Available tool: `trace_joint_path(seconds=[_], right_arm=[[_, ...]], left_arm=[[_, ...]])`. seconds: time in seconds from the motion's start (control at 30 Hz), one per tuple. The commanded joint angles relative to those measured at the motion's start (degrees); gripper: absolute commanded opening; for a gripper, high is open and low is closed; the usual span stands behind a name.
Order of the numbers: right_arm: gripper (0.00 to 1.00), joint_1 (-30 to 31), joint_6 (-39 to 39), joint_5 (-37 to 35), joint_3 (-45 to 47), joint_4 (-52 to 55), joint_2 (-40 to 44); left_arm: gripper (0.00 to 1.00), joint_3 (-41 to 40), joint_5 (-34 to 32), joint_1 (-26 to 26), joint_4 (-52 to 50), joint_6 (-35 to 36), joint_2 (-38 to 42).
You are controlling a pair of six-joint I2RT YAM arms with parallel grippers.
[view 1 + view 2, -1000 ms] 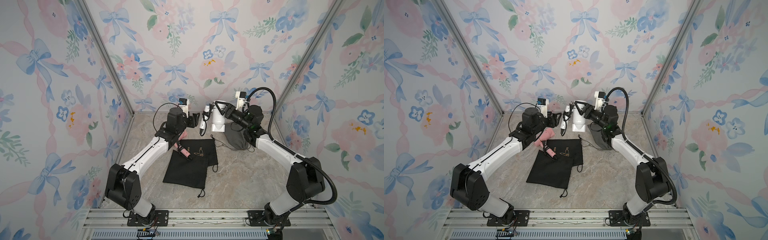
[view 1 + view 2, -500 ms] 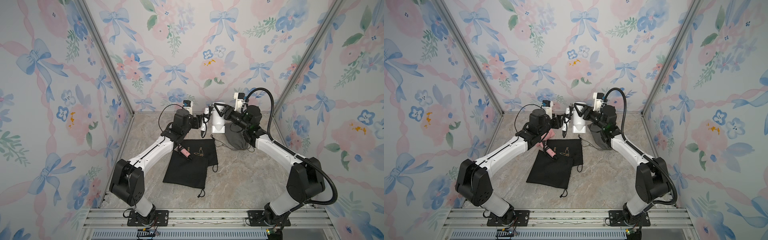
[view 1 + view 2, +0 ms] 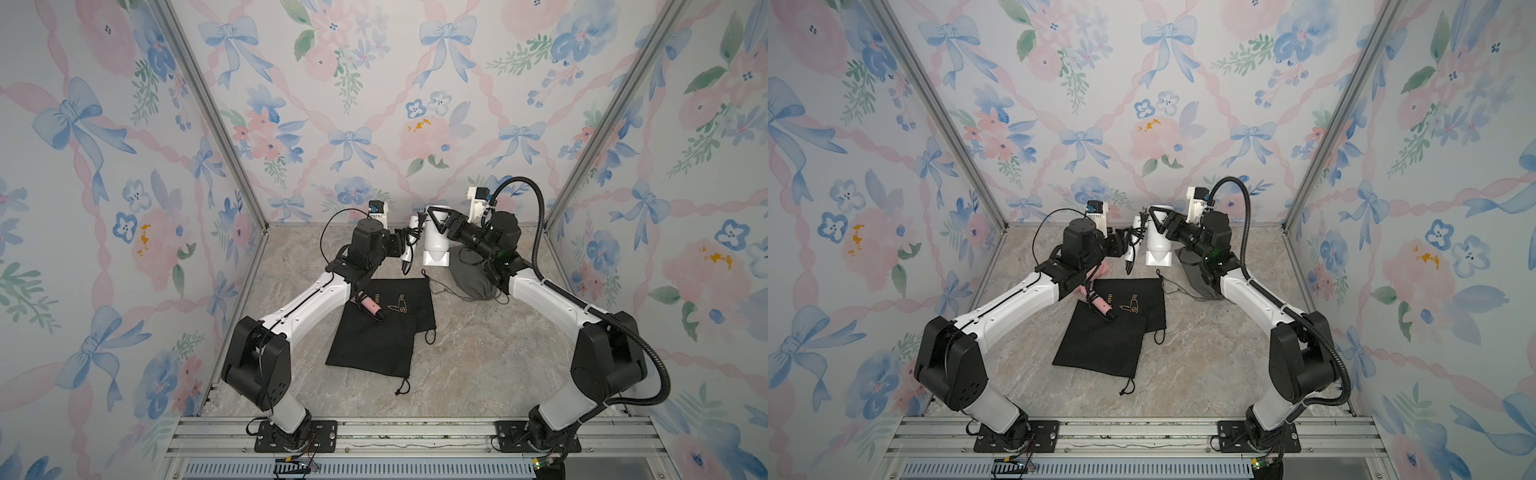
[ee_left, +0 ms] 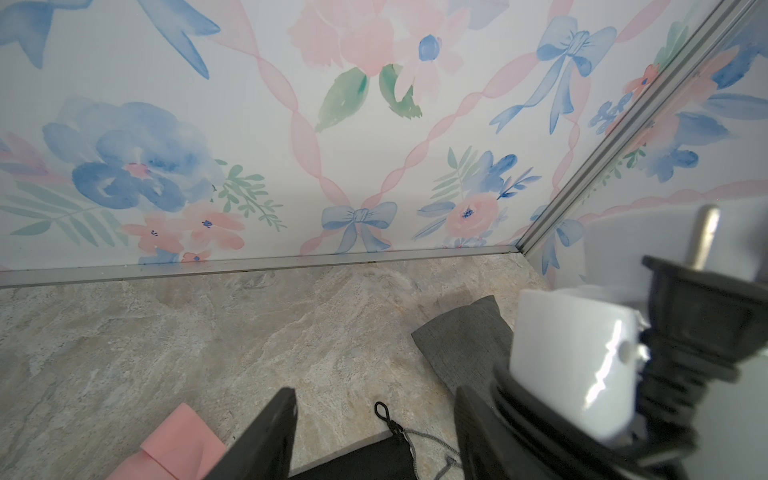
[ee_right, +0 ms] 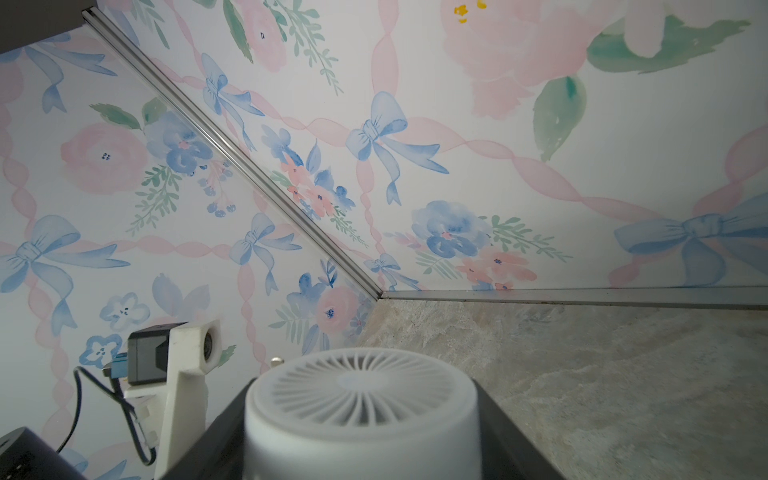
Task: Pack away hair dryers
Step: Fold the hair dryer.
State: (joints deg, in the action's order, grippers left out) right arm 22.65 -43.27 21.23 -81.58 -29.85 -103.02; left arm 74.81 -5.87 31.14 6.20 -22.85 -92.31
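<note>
Step, likely: securing handle | right gripper [image 3: 437,221] is clamping dryer [image 3: 435,249] barrel, upright by bench [image 3: 478,353] back edge | left gripper [image 3: 405,244] is gaping, handle [image 4: 573,365] outside its jaws | you're centring handle between them before closing.

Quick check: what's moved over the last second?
The left pincer swung in toward the white hair dryer, now open beside its folded handle, not gripping. Unchanged: right pincer clamped on the barrel; pink hair dryer on the black pouches.
</note>
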Motion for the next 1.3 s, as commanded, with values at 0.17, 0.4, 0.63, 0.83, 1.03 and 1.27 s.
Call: trace_joint_path(seconds=[0.17,0.4,0.63,0.83,1.03,1.27], right_arm=[[0.31,2.1,-2.9,2.4,-0.8,-8.9,0.2],[0.31,1.8,1.0,3.5,0.1,-4.9,2.5],[0.32,1.9,2.9,4.2,0.1,-3.1,3.5],[0.32,2.2,3.3,4.7,-0.4,-2.1,3.4],[0.32,2.3,3.6,5.0,-0.8,-1.9,2.8],[0.32,2.2,1.9,5.2,-1.5,-3.3,1.6]], left_arm=[[0.63,-0.9,7.6,1.0,-1.0,1.2,0.3],[0.63,-2.4,10.1,-1.9,-6.4,7.1,2.4],[0.64,-4.1,12.7,-3.9,-7.5,8.0,3.0],[0.63,-3.6,16.5,-4.0,-7.5,7.2,2.7],[0.63,-2.6,20.5,-3.5,-7.4,6.7,3.5],[0.62,-2.6,20.6,-1.1,-7.5,6.6,3.1]])
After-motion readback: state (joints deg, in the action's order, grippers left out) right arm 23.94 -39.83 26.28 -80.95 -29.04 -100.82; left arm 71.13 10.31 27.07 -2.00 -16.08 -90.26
